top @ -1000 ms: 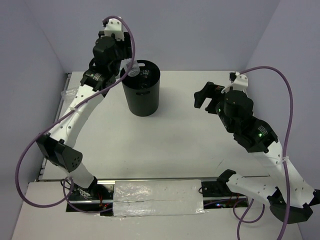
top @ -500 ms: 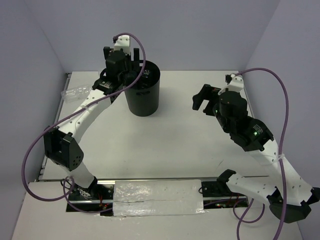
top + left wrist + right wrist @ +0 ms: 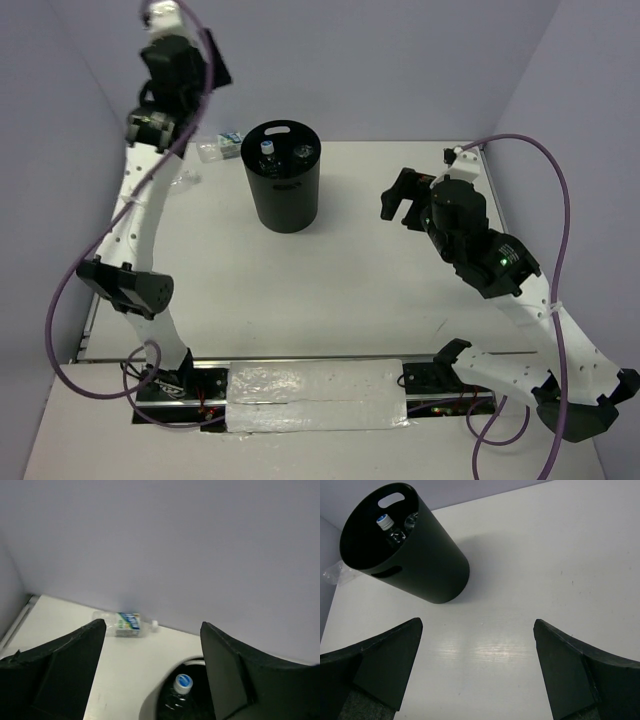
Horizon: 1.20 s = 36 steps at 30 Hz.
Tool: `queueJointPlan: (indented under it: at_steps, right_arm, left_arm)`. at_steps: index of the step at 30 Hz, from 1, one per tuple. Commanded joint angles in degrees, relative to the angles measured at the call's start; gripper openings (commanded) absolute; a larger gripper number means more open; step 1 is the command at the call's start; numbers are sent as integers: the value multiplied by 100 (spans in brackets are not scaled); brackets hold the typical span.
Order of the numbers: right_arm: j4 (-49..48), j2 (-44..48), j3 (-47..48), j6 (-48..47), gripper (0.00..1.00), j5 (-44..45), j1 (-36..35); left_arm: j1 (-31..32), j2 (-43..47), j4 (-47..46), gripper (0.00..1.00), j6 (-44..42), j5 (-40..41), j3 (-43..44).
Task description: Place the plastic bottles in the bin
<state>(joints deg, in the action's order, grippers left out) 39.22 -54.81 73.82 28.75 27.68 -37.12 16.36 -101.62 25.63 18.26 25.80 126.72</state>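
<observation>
We see a white desk (image 3: 370, 290) enclosed by pale lilac walls (image 3: 380, 60) at its far, left and right edges. Along the middle of its near edge, a crinkled silvery sheet (image 3: 318, 395) lies flat.

4 plastic bottles (image 3: 222, 147), 1 black bin (image 3: 285, 200), 2 white-and-black robot arms (image 3: 140, 215)

No text can be read. A blue-and-white label (image 3: 128, 621) is seen on the bottle (image 3: 114, 626) lying on the counter (image 3: 120, 660), but its print is too blurred to make out.
</observation>
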Motion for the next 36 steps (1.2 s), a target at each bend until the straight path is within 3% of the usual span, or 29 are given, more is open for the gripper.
queueJointPlan:
  at_steps: [1,6,8,21,24,29,36]
  right_arm:
    - [-64,119,-70,60,100,44,-5]
    - [-73,84,-105,25,100,36,-5]
    - [-81,58,-96,16,100,9,-14]
    - [-327,-355,-254,201,100,-580,3]
    - [-336,-434,-211,157,100,-562,-5]
    - [-196,-645,-8,78,100,-580,-5]
    - [-169,-786,44,-19,100,-518,3]
  left_arm:
    - [-1291,-524,2084,88,1670,-818,530]
    - [-2556,-253,1411,94,2960,-1910,-1443]
    - [-2847,-392,1357,96,3418,-2096,-1745]
    - [-3402,-2149,1427,99,4984,-2264,-1299]
    - [-3438,-2370,1366,99,5327,-2141,-1088]
    - [-3534,-2475,813,99,6152,-2185,-1518]
    - [-3657,-2968,672,99,6637,-2141,-1342]
